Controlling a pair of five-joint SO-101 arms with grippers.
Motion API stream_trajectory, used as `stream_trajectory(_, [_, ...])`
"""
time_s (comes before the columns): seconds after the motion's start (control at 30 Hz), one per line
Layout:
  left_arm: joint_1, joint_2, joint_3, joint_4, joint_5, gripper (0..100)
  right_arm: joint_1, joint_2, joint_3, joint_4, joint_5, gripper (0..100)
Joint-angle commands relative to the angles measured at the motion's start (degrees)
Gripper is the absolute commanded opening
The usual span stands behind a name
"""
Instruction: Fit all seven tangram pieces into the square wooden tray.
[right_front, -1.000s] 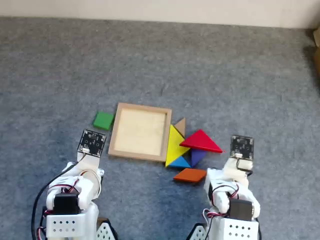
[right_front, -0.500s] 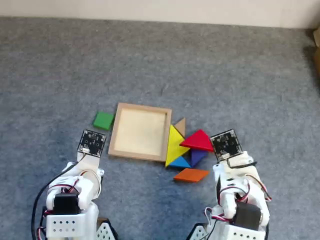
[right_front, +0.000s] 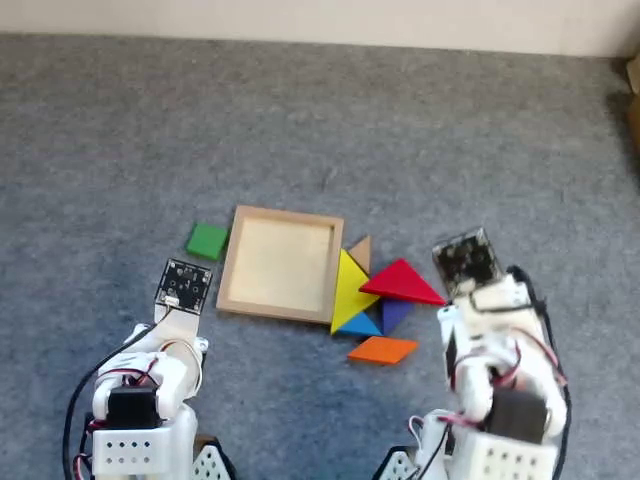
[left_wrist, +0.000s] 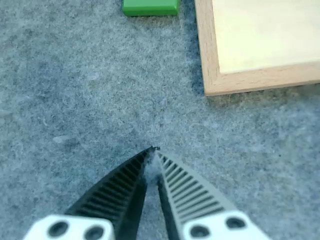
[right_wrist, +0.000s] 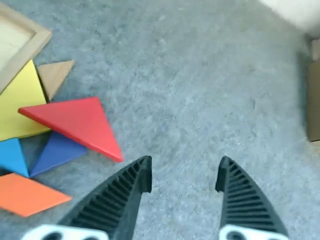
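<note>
The square wooden tray lies empty in the middle of the grey carpet; one corner of the tray shows in the left wrist view. A green square sits just left of it. To its right lie a yellow triangle, a tan triangle, a red triangle resting on a dark blue piece, a light blue triangle and an orange parallelogram. My left gripper is shut over bare carpet near the tray's corner. My right gripper is open beside the red triangle.
Grey carpet stretches far behind the tray. A pale wall edge runs along the back. A brown box corner stands off to the right side.
The right arm swung first toward the red triangle, then rose and reached forward, ending to the right of it. The left arm and all pieces stayed put.
</note>
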Motion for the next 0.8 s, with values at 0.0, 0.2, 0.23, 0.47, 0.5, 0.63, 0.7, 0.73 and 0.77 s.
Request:
stream_trajectory(0.0, [-0.7,-0.4,1.0,0.2,0.2,0,-4.2,12.5,-8.2,-0.7,0.9,21.7])
stream_trajectory(0.2, [-0.7,-0.4,1.0,0.2,0.2,0,-13.1,27.6,-13.0,0.0,0.8,21.7])
stream_trajectory(0.23, [-0.7,-0.4,1.0,0.2,0.2,0,-14.4,29.8,-13.5,0.0,0.8,21.7])
stream_trajectory(0.47, [-0.7,-0.4,1.0,0.2,0.2,0,-21.9,45.1,-19.6,0.0,-7.6,21.8])
stream_trajectory(0.5, [-0.7,-0.4,1.0,0.2,0.2,0,-23.0,47.3,-20.7,0.0,-8.2,21.8])
stream_trajectory(0.63, [-0.7,-0.4,1.0,0.2,0.2,0,-26.5,56.0,-24.8,-0.4,-9.6,21.8])
stream_trajectory(0.7, [-0.7,-0.4,1.0,0.2,0.2,0,-26.9,60.3,-27.0,-0.5,-9.7,21.8])
stream_trajectory(0.73, [-0.7,-0.4,1.0,0.2,0.2,0,-26.9,62.5,-28.2,-0.5,-9.7,21.8])
stream_trajectory(0.77, [-0.7,-0.4,1.0,0.2,0.2,0,-26.7,64.8,-29.3,-0.5,-9.5,21.8])
